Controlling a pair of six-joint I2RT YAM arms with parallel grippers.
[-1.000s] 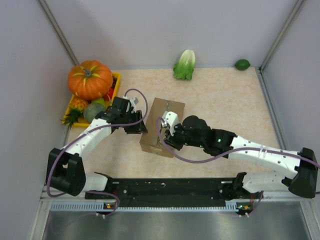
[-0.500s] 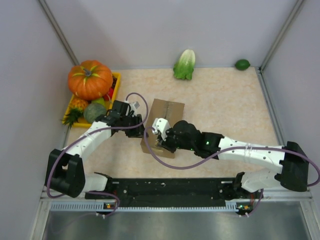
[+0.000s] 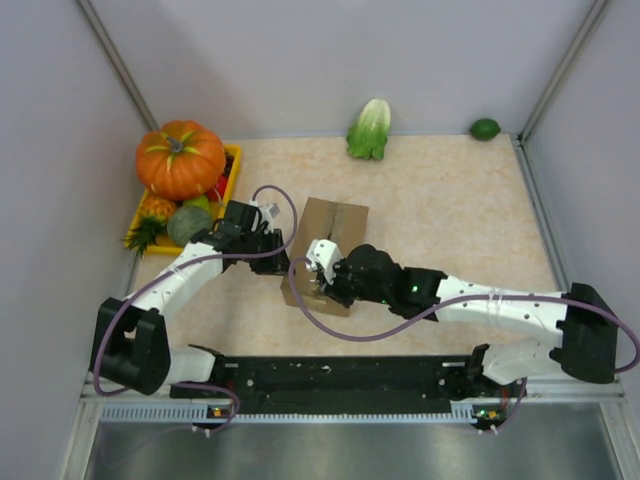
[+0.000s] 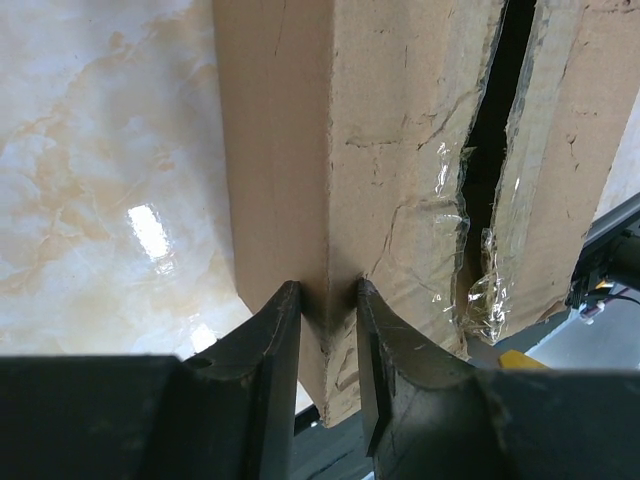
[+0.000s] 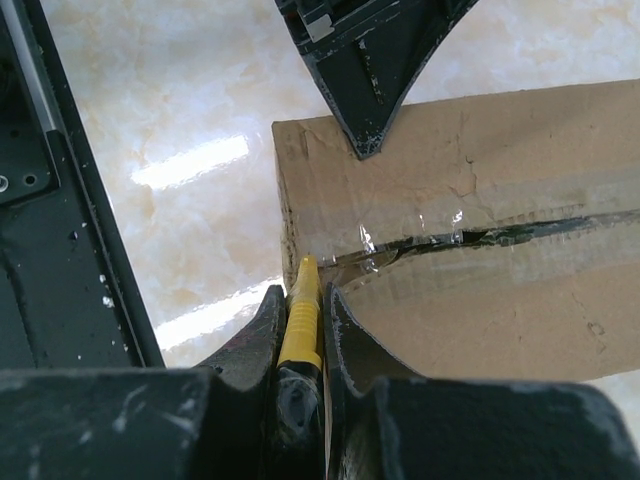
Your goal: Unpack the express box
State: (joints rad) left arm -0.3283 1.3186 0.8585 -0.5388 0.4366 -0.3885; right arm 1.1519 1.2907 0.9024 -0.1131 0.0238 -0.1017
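Note:
The express box [image 3: 335, 222] is brown cardboard and lies mid-table, its taped centre seam slit open into a dark gap [image 4: 497, 130] with torn clear tape. My left gripper [image 3: 272, 250] is shut on the box's top left long edge, near the front corner; in the left wrist view its fingers pinch that edge [image 4: 327, 300] of the box [image 4: 400, 150]. My right gripper [image 3: 320, 275] is shut on a yellow cutter [image 5: 300, 315], whose tip sits at the near end of the seam on the box [image 5: 480, 310]. A left finger [image 5: 365, 60] touches the box's left side.
A yellow tray [image 3: 233, 160] at the back left holds a big orange pumpkin [image 3: 180, 158], a pineapple [image 3: 148, 222] and other fruit. A cabbage [image 3: 370, 128] and a lime [image 3: 485, 128] lie at the back wall. A black rail [image 3: 330, 375] runs along the near edge.
My right gripper has moved down a little with the yellow cutter near the near end of the seam. The left gripper has kept its hold.

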